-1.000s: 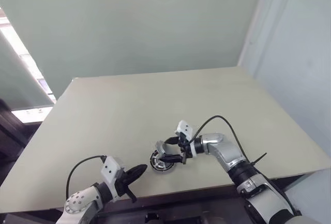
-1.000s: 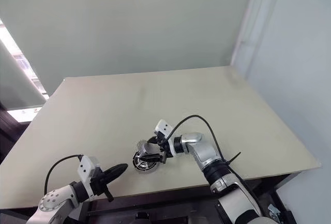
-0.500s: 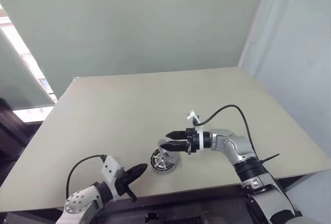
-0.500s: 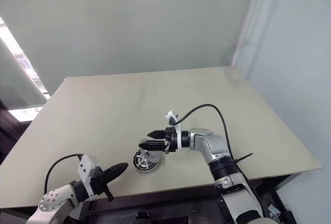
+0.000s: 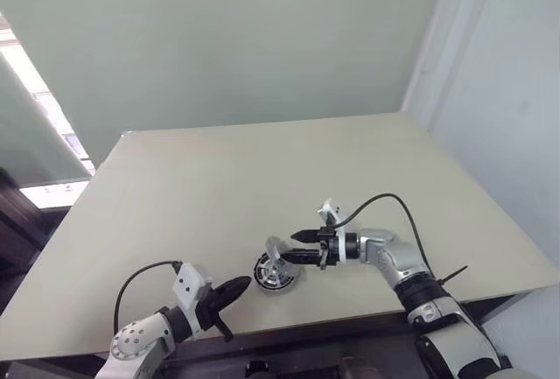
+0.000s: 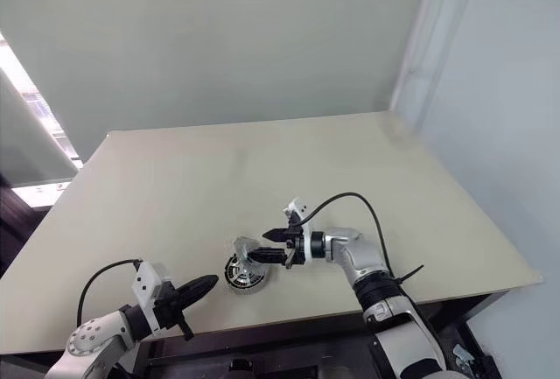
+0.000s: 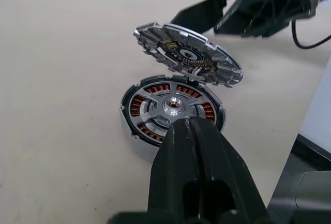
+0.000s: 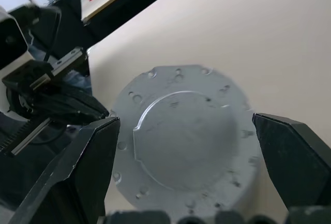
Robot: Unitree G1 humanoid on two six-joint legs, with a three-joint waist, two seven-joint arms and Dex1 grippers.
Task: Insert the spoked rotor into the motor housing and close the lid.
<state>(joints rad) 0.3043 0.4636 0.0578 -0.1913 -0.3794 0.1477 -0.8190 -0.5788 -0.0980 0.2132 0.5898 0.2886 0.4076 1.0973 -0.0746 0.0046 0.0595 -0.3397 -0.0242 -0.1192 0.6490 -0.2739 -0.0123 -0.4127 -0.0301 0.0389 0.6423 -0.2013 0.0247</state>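
The motor housing (image 7: 135,111), a dark ring with copper windings, lies on the table near its front edge. The shiny spoked rotor (image 7: 172,106) sits inside it. The grey ribbed lid (image 7: 187,53) leans tilted over the housing's far side, one edge down by the rim. My right gripper (image 5: 300,247) is open, just right of the lid. The lid's plain outer face (image 8: 186,141) shows ahead, between the spread fingers (image 8: 85,175). My left gripper (image 5: 231,291) is shut and empty, pointing at the housing from the front left, a short way off.
The beige table (image 5: 262,169) stretches bare behind and to both sides of the housing. Its front edge runs close under my left gripper. A black cable (image 5: 394,208) loops above my right wrist. A pale wall stands behind the table.
My right gripper has drawn back to the right from over the housing and rolled at the wrist. The lid stays leaning on the housing. My left arm has not moved.
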